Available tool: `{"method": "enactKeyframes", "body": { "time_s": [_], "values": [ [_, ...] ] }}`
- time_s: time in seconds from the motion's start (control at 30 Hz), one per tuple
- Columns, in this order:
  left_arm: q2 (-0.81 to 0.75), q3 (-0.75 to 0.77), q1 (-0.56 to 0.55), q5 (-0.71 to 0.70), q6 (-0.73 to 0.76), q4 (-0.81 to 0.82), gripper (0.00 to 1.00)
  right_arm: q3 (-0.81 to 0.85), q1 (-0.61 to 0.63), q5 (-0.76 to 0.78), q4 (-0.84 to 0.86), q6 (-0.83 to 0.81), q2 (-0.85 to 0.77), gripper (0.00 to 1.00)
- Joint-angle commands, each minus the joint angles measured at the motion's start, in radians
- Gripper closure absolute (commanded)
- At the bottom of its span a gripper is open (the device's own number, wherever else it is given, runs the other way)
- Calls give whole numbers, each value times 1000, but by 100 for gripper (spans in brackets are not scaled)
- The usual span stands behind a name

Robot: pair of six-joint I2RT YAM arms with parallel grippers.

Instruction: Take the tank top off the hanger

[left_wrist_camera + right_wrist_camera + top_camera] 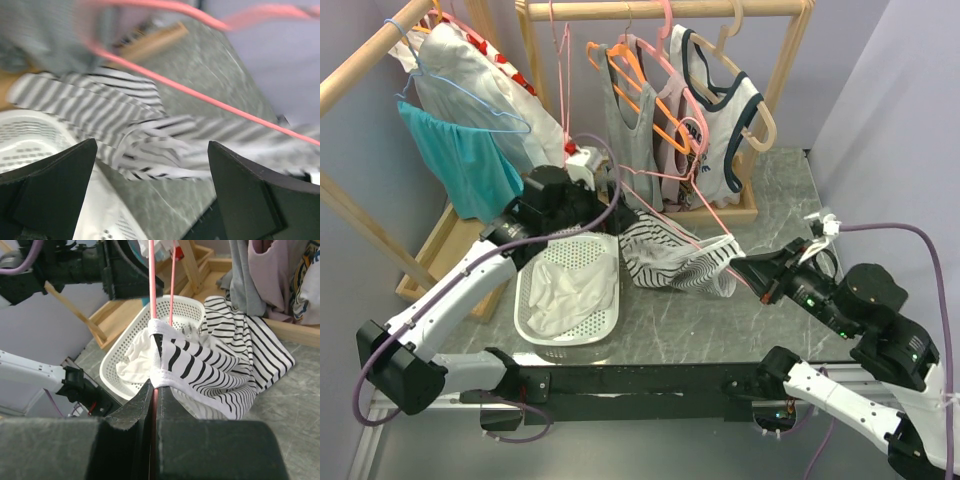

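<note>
Between my two arms, the striped top (pixel 675 255) hangs bunched above the surface, still threaded on the pink hanger (pixel 665 205). The hanger's long axis runs from the rack down toward my right gripper (pixel 155 387). That arm's fingers are pressed together on the hanger wire, right where the top's hem wraps it. My left gripper (pixel 152 150) hovers just above the cloth's other end, beside the basket (pixel 535 320), with its fingers wide apart and holding nothing. I judge it better placed to pull the fabric off.

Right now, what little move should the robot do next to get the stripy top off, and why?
Probably lower the open left gripper and pinch the striped top: the right gripper is shut on the pink hanger, and a strap loops round it.
</note>
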Motion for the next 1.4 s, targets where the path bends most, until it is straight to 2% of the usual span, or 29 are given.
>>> {"method": "enactKeyframes", "body": {
  "time_s": [0.0,0.1,0.2,0.37,0.43,0.5,0.67,0.8,1.03,1.37],
  "values": [
    [-43,-27,-80,19,-41,11,1,11,1,-12,142,-26,20,100],
    [-96,-59,-100,-15,-85,77,0,27,1,-10,143,-36,42,100],
    [-147,-58,-109,11,-110,164,0,32,-1,-19,154,-43,62,100],
    [-120,-50,-147,-17,-130,206,1,23,1,-30,182,-38,78,100],
    [-103,-62,-157,-41,-186,238,0,17,1,-30,197,-33,77,100],
    [-90,-79,-164,-81,-254,287,1,8,1,-50,209,-30,68,100],
    [-52,-73,-203,-190,-302,305,1,4,1,-48,218,-36,49,100],
    [-23,-90,-213,-225,-338,410,1,-9,1,-59,220,-33,40,100],
    [-1,-100,-221,-226,-392,537,0,-39,1,-79,206,-13,28,100],
    [34,-94,-224,-180,-391,534,0,-71,1,-77,223,-3,5,100]
  ]
}}
